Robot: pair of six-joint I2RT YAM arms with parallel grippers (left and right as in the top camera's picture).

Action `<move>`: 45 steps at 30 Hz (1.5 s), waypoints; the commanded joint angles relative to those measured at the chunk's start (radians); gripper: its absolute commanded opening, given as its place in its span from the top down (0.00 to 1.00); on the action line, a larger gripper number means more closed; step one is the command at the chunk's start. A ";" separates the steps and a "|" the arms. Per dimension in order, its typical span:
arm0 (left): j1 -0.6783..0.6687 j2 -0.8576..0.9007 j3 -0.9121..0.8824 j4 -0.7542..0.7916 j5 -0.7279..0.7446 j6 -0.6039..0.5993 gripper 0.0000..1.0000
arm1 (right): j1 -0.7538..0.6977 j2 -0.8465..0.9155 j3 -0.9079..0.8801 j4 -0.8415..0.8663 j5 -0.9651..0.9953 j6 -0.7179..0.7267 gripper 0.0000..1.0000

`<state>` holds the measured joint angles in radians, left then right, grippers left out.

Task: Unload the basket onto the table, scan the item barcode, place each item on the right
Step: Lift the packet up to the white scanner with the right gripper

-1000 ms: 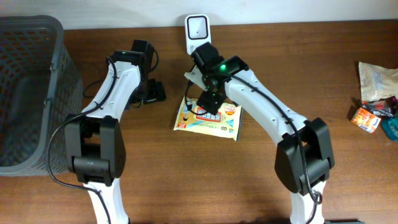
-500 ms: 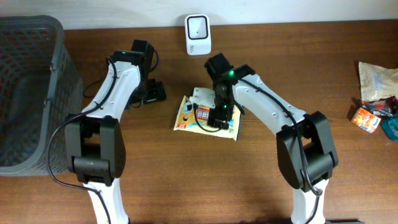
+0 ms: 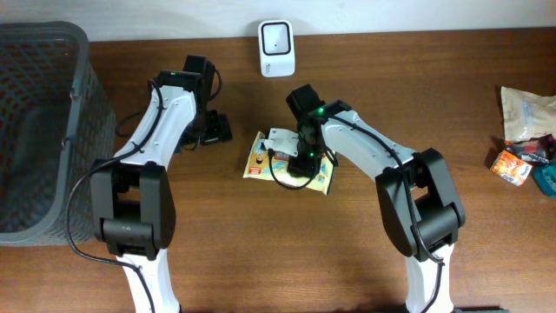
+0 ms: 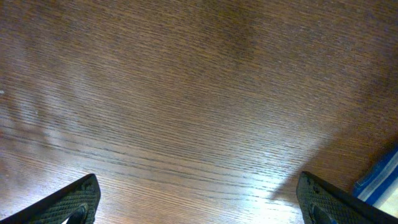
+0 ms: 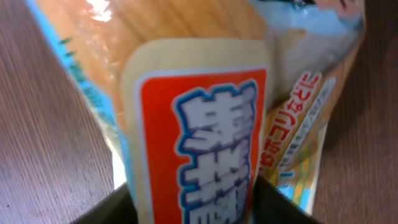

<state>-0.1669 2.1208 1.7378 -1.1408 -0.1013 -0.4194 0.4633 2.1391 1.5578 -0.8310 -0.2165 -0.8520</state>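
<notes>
In front of the scanner (image 3: 276, 37), the snack packet (image 3: 255, 162) lies lengthwise left-to-right; the right gripper (image 3: 300, 163), directly above, pinches its middle. The left gripper (image 4: 199, 202) hangs open, farther away.

Count by kind, one worktop (image 3: 261, 256) carrying all.

- Arms: 2, left arm (image 3: 165, 113) and right arm (image 3: 373, 148).
- Grippers: 2, left gripper (image 4: 198, 202) and right gripper (image 5: 189, 210).
- Basket (image 3: 82, 52): 1, at the left edge.
- Scanner (image 3: 276, 39): 1, at the middle of the far edge.
- Packet (image 3: 259, 158): 1, mid-worktop.
- Loose goods at the right edge: 3 counted, namely 1 pouch (image 3: 526, 113), 1 box (image 3: 510, 165) and 1 teal item (image 3: 547, 180) cut by the frame.
- A dark scrap lies among them; kind unclear, not tallied.
</notes>
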 commanded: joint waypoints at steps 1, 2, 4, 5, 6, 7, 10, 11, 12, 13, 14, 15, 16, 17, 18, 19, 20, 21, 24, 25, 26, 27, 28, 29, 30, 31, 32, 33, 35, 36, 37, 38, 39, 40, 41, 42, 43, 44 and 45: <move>0.000 -0.008 0.011 -0.001 0.011 0.008 0.01 | -0.001 0.046 -0.015 0.029 -0.008 0.117 0.73; 0.000 -0.008 0.011 -0.001 0.011 0.008 0.01 | -0.001 0.044 -0.007 0.031 -0.008 0.153 0.76; 0.000 -0.008 0.011 -0.001 0.011 0.008 0.01 | -0.001 0.041 0.017 0.029 -0.001 0.207 0.83; 0.000 -0.008 0.011 -0.001 0.011 0.008 0.01 | -0.001 0.040 0.032 0.028 0.013 0.237 0.86; 0.000 -0.008 0.011 -0.001 0.011 0.008 0.01 | -0.001 0.034 0.061 0.028 0.046 0.296 0.91; 0.000 -0.008 0.011 -0.001 0.011 0.008 0.01 | -0.001 0.030 0.082 0.027 0.069 0.331 0.96; 0.000 -0.008 0.011 -0.001 0.011 0.008 0.01 | -0.008 0.011 0.172 0.018 0.177 0.452 0.96; 0.000 -0.008 0.011 -0.001 0.011 0.008 0.01 | -0.013 0.008 0.198 0.016 0.198 0.482 0.96; 0.000 -0.008 0.011 -0.001 0.011 0.008 0.01 | -0.026 0.006 0.231 0.016 0.217 0.529 0.96; 0.000 -0.008 0.011 -0.001 0.011 0.008 0.01 | -0.039 0.006 0.257 0.018 0.218 0.570 0.96; 0.000 -0.008 0.011 -0.001 0.010 0.008 0.01 | -0.050 0.006 0.275 0.024 0.218 0.610 0.96; 0.000 -0.008 0.011 -0.001 0.011 0.008 0.01 | -0.063 0.006 0.290 0.037 0.217 0.664 0.96; 0.000 -0.008 0.011 -0.001 0.011 0.008 0.01 | -0.074 0.006 0.301 0.053 0.217 0.724 0.96; 0.000 -0.008 0.011 -0.001 0.010 0.008 0.01 | -0.091 0.006 0.314 0.092 0.216 0.835 0.96; 0.000 -0.008 0.011 -0.001 0.010 0.008 0.01 | -0.100 0.006 0.316 0.125 0.202 0.892 0.96; 0.000 -0.008 0.011 -0.001 0.011 0.008 0.01 | -0.106 0.006 0.316 0.166 0.173 0.938 0.96; 0.000 -0.008 0.011 -0.001 0.011 0.008 0.01 | -0.111 0.006 0.316 0.242 0.130 0.978 0.96; 0.000 -0.008 0.011 -0.001 0.011 0.008 0.01 | -0.111 0.006 0.316 0.299 0.116 0.993 0.96; 0.000 -0.008 0.011 -0.001 0.011 0.008 0.01 | -0.105 0.011 0.316 0.446 0.120 1.041 0.96; 0.000 -0.008 0.011 -0.001 0.011 0.008 0.01 | -0.105 0.015 0.316 0.503 0.120 1.071 0.96; 0.000 -0.008 0.011 -0.001 0.011 0.008 0.01 | -0.105 0.022 0.316 0.562 0.121 1.103 0.96; 0.000 -0.008 0.011 -0.001 0.011 0.008 0.01 | -0.105 0.028 0.316 0.610 0.124 1.138 0.96; 0.000 -0.008 0.011 -0.001 0.011 0.008 0.01 | -0.106 0.036 0.316 0.647 0.128 1.162 0.96; 0.000 -0.008 0.011 -0.001 0.011 0.008 0.01 | -0.106 0.043 0.316 0.678 0.143 1.185 0.96; 0.000 -0.008 0.011 -0.001 0.011 0.008 0.01 | -0.106 0.053 0.316 0.713 0.166 1.206 0.96; 0.000 -0.008 0.011 -0.001 0.011 0.008 0.01 | -0.106 0.063 0.316 0.745 0.177 1.209 0.96; 0.000 -0.008 0.011 -0.001 0.011 0.008 0.01 | -0.106 0.074 0.316 0.779 0.177 1.209 0.96; 0.000 -0.008 0.011 -0.001 0.011 0.008 0.01 | -0.105 0.095 0.316 0.827 0.176 1.209 0.96; 0.000 -0.008 0.011 -0.001 0.011 0.008 0.01 | -0.104 0.125 0.316 0.859 0.176 1.210 0.96; 0.000 -0.008 0.011 -0.001 0.010 0.008 0.01 | -0.104 0.134 0.316 0.859 0.176 1.210 0.96; 0.000 -0.008 0.011 -0.001 0.011 0.008 0.01 | -0.104 0.154 0.316 0.855 0.176 1.210 0.96; 0.000 -0.008 0.011 -0.001 0.011 0.008 0.01 | -0.104 0.162 0.316 0.853 0.176 1.210 0.96; 0.000 -0.008 0.011 -0.001 0.011 0.008 0.01 | -0.104 0.169 0.316 0.853 0.175 1.210 0.96; 0.000 -0.008 0.011 -0.001 0.011 0.008 0.01 | -0.102 0.172 0.316 0.854 0.175 1.210 0.96; 0.000 -0.008 0.011 -0.001 0.011 0.008 0.01 | -0.098 0.171 0.316 0.856 0.177 1.209 0.96; 0.000 -0.008 0.011 -0.001 0.011 0.008 0.01 | -0.097 0.171 0.317 0.861 0.176 1.209 0.96; 0.000 -0.008 0.011 -0.001 0.011 0.008 0.01 | -0.096 0.169 0.321 0.863 0.176 1.209 0.96; 0.000 -0.008 0.011 -0.001 0.010 0.008 0.01 | -0.096 0.169 0.325 0.863 0.176 1.209 0.96; 0.000 -0.008 0.011 -0.001 0.011 0.008 0.01 | -0.096 0.169 0.329 0.863 0.176 1.209 0.96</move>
<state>-0.1669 2.1208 1.7378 -1.1408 -0.1013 -0.4194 0.3588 2.3264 1.8503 0.0132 -0.0490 0.3447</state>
